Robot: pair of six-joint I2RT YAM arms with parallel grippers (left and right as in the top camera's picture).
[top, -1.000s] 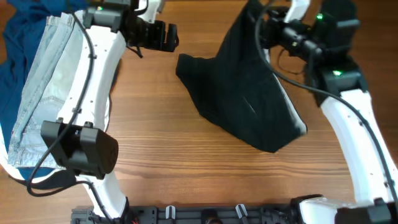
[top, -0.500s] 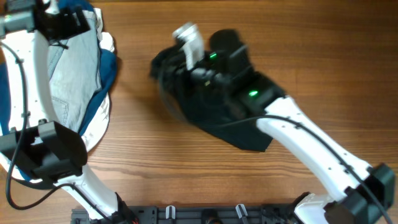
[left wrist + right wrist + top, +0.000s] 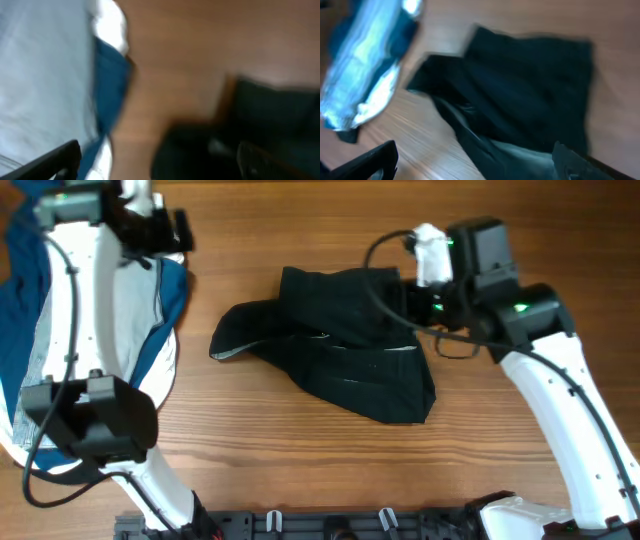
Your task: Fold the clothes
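we are finding the black shorts (image 3: 345, 365) lying crosswise, just left of our right gripper (image 3: 473, 150); the left gripper (image 3: 159, 150) is hovering farther off; both jaws seemingly spread.

black shorts (image 3: 340, 350), light-blue jeans (image 3: 120, 320), brown table (image 3: 300, 470).

One bench (image 3: 300, 470) carries several garments, among them one pair of black shorts (image 3: 340, 360), one pair of light-blue jeans (image 3: 135, 305) and one dark blue garment (image 3: 172, 285). Two arms reach over it, the left arm (image 3: 85, 300) and the right arm (image 3: 545, 380). There are two claws, the left claw (image 3: 157, 162) and the right claw (image 3: 475, 160).
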